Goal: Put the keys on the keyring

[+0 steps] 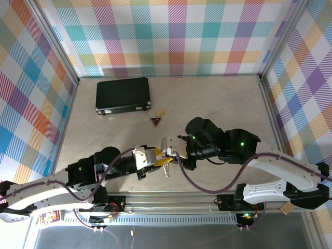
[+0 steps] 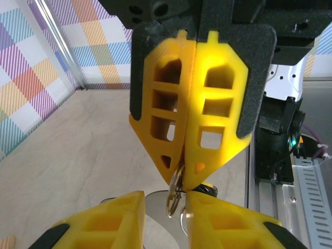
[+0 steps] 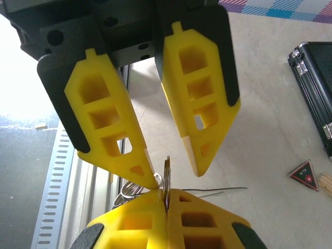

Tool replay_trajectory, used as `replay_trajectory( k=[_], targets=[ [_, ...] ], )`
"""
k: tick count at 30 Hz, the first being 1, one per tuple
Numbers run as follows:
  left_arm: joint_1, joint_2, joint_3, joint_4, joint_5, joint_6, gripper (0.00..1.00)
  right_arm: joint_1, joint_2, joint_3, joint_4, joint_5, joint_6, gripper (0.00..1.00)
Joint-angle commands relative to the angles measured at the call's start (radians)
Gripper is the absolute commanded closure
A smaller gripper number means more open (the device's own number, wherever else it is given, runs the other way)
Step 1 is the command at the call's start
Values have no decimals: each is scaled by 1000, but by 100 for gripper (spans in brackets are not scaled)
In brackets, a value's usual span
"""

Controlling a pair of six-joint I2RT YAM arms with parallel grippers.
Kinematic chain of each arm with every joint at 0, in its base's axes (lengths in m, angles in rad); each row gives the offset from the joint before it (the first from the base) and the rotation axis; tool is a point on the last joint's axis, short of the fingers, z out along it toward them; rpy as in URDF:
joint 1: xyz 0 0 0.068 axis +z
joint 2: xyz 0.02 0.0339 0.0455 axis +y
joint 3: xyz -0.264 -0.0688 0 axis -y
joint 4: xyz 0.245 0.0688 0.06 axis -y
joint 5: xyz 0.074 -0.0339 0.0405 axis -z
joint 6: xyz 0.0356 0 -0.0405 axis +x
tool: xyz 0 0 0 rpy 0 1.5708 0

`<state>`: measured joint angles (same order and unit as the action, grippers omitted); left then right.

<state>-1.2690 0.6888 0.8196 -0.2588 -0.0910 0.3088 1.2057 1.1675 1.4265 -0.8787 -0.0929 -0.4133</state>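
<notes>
Over the table's near middle my two grippers meet tip to tip. My right gripper (image 1: 167, 151) (image 3: 166, 193) (image 2: 181, 179) is shut on the keyring (image 3: 166, 174) (image 2: 175, 196), a thin metal loop seen edge-on and sticking out past its tips. My left gripper (image 1: 153, 157) (image 2: 165, 199) (image 3: 176, 179) is open, one finger on each side of that loop; the left wrist view shows a clear gap. The keys (image 1: 166, 169) (image 2: 155, 212), pale silver metal, hang just under the pinch point. Silver loops (image 3: 128, 193) show beside the right fingers.
A black case (image 1: 123, 95) (image 3: 314, 78) lies at the back left. The dark-red triangular trinket (image 1: 156, 121) (image 3: 304, 175) with its tan piece (image 1: 161, 112) sits between the case and the grippers. The metal rail (image 1: 171, 199) runs along the near edge.
</notes>
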Motion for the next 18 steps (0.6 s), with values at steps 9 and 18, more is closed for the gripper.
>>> replay_trajectory(
  k=[9,18],
  targets=[
    [-1,-7,41,29,4,16,72,9,7,40,-12,-62,-18,100],
    [0,18,37,63,20,24,93,9,3,32,-4,-84,-15,100]
  ],
)
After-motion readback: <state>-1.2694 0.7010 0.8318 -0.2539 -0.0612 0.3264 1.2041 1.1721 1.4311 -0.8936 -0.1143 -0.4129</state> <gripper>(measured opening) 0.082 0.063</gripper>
